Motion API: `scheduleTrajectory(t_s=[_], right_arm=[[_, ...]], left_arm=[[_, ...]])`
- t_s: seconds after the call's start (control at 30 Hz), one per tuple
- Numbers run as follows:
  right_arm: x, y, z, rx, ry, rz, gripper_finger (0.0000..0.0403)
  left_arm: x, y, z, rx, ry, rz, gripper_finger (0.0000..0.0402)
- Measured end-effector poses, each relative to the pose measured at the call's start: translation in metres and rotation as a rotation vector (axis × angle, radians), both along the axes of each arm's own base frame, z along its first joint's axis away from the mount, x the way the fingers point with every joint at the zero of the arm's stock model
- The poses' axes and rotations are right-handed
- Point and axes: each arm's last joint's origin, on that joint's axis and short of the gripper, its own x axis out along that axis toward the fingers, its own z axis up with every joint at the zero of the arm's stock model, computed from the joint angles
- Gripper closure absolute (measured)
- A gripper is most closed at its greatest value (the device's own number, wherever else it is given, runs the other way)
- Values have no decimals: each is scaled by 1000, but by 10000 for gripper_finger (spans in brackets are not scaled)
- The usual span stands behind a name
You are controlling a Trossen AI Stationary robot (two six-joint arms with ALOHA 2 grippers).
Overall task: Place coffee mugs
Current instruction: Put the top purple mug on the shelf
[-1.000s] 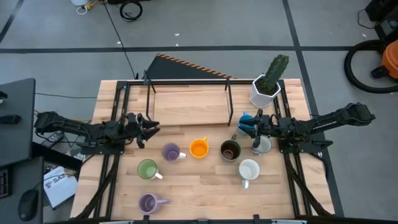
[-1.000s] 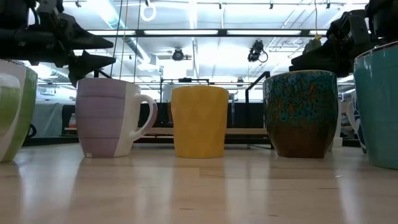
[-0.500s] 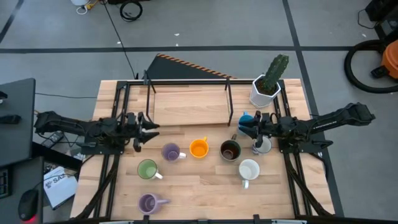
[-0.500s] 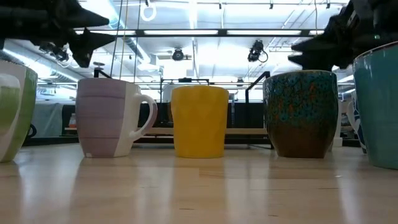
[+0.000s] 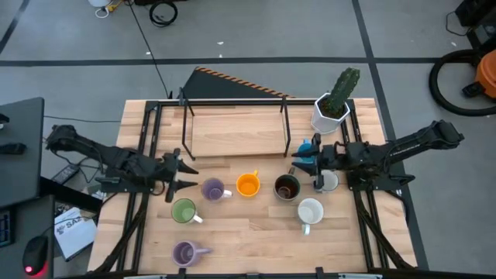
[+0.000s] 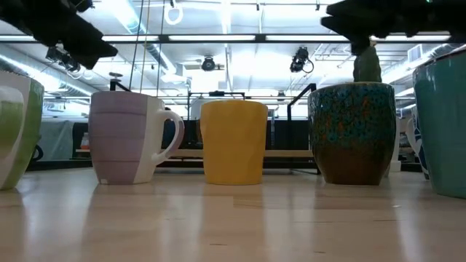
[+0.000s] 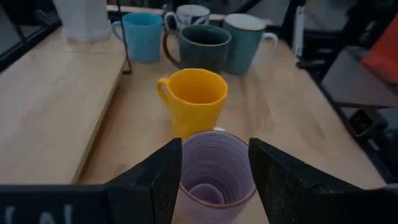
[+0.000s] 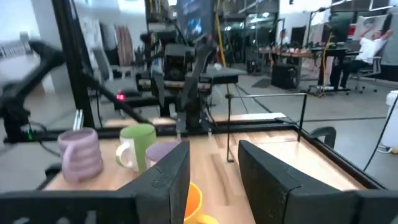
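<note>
Lining up on the purple mug (image 7: pixel 214 168) near the tabletop's middle, the left gripper (image 5: pixel 177 177) has swung toward it, fingers spread and empty, so a grasp looks imminent. The right gripper (image 5: pixel 304 159), also open and empty, hovers over the blue mug (image 5: pixel 308 147) by the right edge. The orange mug (image 5: pixel 247 184) stands just beside the purple one, leaving little clearance.

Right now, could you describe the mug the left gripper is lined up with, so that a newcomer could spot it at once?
Start at the wooden table and find the row of mugs across its middle. At the row's left end, just ahead of the open left gripper, stands a purple mug. Its neighbour is the orange mug, and unlike the other purple mug near the front edge, it stands in the row.
</note>
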Motion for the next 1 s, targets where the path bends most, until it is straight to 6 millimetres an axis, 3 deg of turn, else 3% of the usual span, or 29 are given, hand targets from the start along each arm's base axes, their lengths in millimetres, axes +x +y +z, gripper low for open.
scheduleTrajectory(t_s=[0.4, 0.8, 1.0], right_arm=[[41, 9, 22, -184, 182, 9, 261], [55, 12, 17, -418, 92, -8, 261], [56, 7, 24, -357, 23, -10, 261]], left_arm=[[13, -24, 24, -58, 267, 87, 210], [14, -30, 37, -328, 354, 138, 210], [20, -31, 48, -392, 323, 137, 210]])
